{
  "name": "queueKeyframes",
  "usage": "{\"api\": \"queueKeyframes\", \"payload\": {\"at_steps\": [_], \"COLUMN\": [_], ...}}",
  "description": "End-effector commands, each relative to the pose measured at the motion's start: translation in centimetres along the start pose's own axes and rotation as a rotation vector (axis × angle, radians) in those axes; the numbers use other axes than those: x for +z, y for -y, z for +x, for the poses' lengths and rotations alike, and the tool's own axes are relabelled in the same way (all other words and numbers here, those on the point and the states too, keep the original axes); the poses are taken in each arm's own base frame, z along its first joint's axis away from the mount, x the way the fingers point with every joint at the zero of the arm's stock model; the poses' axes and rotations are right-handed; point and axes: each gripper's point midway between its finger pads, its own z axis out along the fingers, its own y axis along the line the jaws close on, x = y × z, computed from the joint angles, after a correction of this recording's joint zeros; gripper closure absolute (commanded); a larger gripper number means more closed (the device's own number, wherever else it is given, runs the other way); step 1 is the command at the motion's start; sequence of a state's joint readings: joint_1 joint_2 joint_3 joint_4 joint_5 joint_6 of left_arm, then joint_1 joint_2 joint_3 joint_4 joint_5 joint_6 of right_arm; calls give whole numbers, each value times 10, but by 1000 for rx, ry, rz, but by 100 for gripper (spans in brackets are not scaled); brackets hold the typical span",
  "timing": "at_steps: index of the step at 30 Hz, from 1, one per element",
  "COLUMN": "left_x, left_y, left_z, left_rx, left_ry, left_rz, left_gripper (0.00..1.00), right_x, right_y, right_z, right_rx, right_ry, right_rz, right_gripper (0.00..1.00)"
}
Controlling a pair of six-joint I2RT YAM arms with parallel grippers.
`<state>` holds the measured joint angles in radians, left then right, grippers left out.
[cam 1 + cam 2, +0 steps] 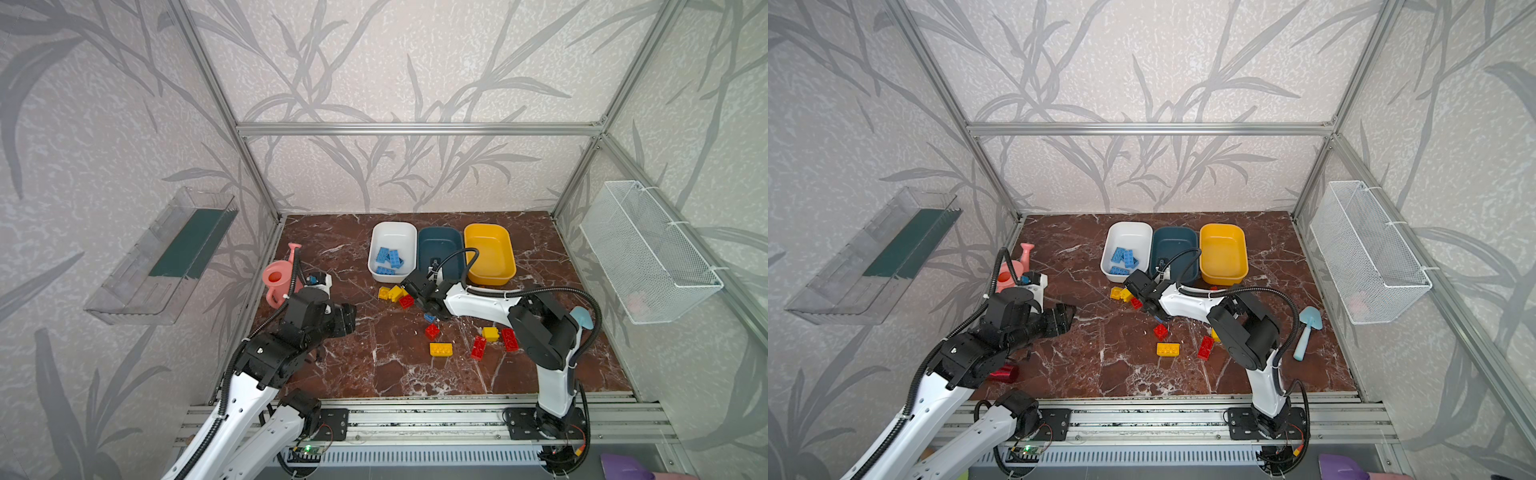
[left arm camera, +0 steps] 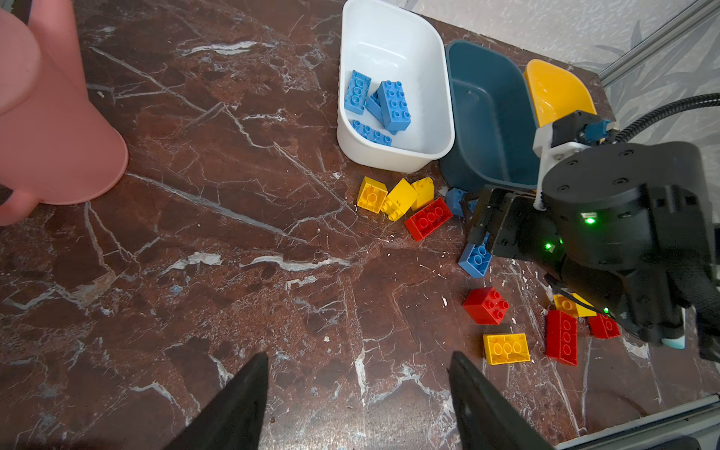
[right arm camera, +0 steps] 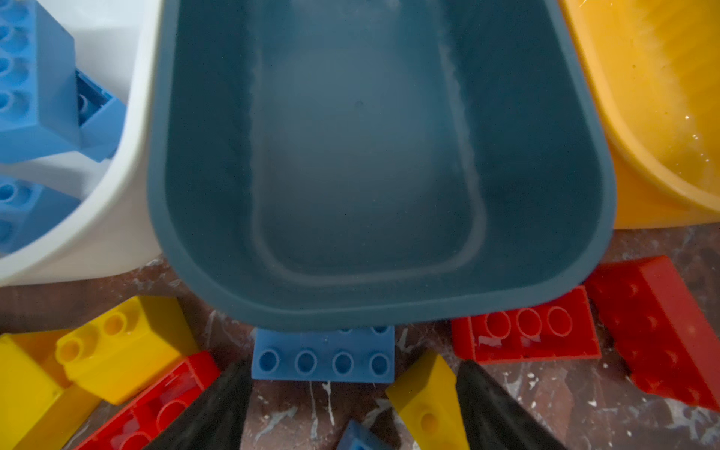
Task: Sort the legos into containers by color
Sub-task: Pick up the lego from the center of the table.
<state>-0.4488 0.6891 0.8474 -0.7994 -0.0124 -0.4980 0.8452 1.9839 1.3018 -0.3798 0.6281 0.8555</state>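
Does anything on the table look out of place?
Blue studded plastic bricks lie in the white plastic tub, while the dark teal plastic tub beside it is empty. Another blue brick is partly hidden by its rim.

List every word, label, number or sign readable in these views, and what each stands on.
None can be read.
The white tub, teal tub and yellow tub are plain.
The studs of the blue brick before the teal tub show no legible lettering.
Any print on the circuit board at the front rail is too small to read.
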Motion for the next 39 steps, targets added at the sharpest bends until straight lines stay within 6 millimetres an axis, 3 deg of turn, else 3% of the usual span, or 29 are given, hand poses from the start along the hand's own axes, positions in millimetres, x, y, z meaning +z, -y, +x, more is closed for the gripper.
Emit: {"api": "queueKeyframes", "payload": {"at_steps": [1,17,26,32,39], "left_x": [0,-2,-1,-2,-3], "left_y": [1,0,-3,-5,-6], "left_z": [4,3,4,3,1], "left_rx": [18,13,13,9,5], "left_ry": [-9,4,3,10,19], "left_rz": [17,12,-4,-13,-17], "left_gripper": [27,27,27,27,27], "right_x": [8,29,30,16,-27], "right_y": [3,-2,-3,1,1], "right_z": [0,17,18,15,4], "right_rx": [3,6,-1,-64,-173], "right_ry": [-7,-50,-56,-54,-39], "right_rz": [38,33,3,-17,-102], "right_gripper": [16,12,27,31,38]}}
